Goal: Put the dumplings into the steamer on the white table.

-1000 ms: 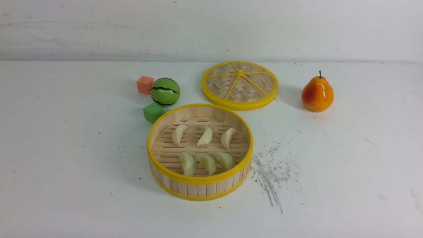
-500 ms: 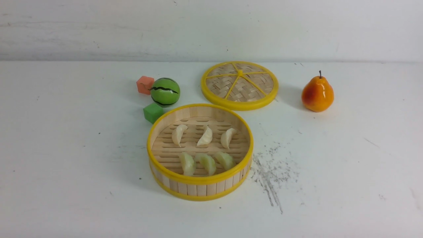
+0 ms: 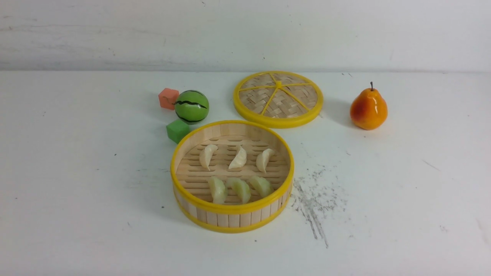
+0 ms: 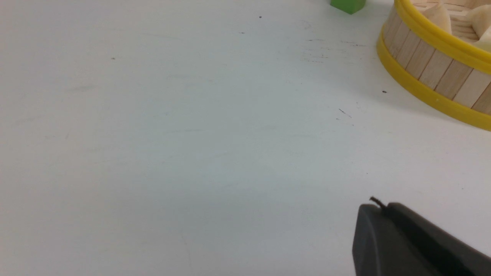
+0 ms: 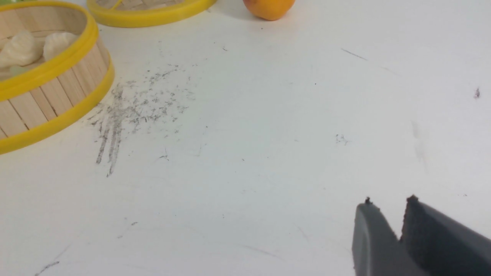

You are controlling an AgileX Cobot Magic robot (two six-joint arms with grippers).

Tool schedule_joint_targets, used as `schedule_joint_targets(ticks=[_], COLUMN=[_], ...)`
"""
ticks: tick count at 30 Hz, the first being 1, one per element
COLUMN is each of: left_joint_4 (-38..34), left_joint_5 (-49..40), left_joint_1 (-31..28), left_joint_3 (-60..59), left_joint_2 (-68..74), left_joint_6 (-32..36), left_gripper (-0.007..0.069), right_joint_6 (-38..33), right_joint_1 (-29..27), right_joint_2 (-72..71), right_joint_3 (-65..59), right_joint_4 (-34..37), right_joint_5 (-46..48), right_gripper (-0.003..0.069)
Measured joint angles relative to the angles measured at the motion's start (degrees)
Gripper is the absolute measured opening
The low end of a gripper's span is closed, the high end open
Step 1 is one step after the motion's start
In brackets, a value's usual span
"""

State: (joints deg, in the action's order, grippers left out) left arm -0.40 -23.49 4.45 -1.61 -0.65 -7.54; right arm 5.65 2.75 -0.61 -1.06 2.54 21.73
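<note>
The steamer point(image 3: 232, 209) stands in the middle of the white table point(image 3: 76, 172). Inside it lie three cream-white dumplings point(image 3: 238, 158) in a back row and three pale green dumplings point(image 3: 240, 189) in a front row. Neither arm shows in the front view. In the left wrist view my left gripper point(image 4: 379, 206) is shut and empty, over bare table beside the steamer point(image 4: 429, 69). In the right wrist view my right gripper point(image 5: 389, 201) has its tips a little apart with nothing between them, well away from the steamer point(image 5: 50, 96).
Behind the steamer lies its flat woven lid point(image 3: 278, 99). A pear point(image 3: 368, 109) stands at the back right. A watermelon ball point(image 3: 191, 106), an orange-red cube point(image 3: 168, 98) and a green cube point(image 3: 177, 130) sit at the steamer's back left. Grey scratch marks point(image 3: 312, 199) lie to its right.
</note>
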Motion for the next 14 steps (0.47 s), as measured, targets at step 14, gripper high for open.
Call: schedule_joint_targets(ticks=[14], left_joint_4=[0.0], left_joint_5=[0.0], left_joint_1=[0.0], left_joint_3=[0.0], left_joint_2=[0.0], left_joint_6=[0.0], left_gripper=[0.002], right_joint_6=[0.0], right_joint_1=[0.0], right_joint_2=[0.0], right_joint_3=[0.0], right_joint_4=[0.0], right_joint_5=[0.0], right_gripper=[0.0141])
